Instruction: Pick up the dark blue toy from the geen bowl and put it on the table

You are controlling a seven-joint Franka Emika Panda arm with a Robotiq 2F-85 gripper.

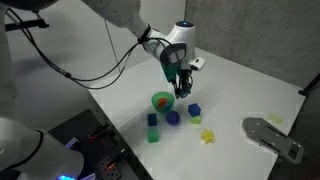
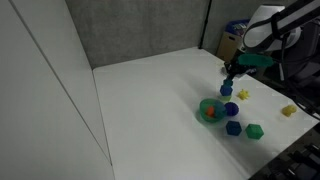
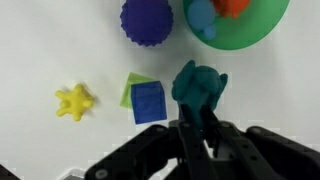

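Wrist view: teal toy (image 3: 198, 86) in pincer (image 3: 202, 120)

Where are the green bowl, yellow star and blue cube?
green bowl (image 3: 256, 32), wrist view, bare inner wall near the rim
yellow star (image 3: 75, 101), wrist view, centre of the toy
blue cube (image 3: 148, 103), wrist view, middle of its top face

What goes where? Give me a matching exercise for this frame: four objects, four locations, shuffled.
Things:
1. dark toy
2. orange piece
3. yellow star
4. purple ball

Places:
A. inside the green bowl
B. on the table, left of the blue cube in the wrist view
C. held in the gripper
D. on the table, beside the bowl

Pairs: 1-C, 2-A, 3-B, 4-D
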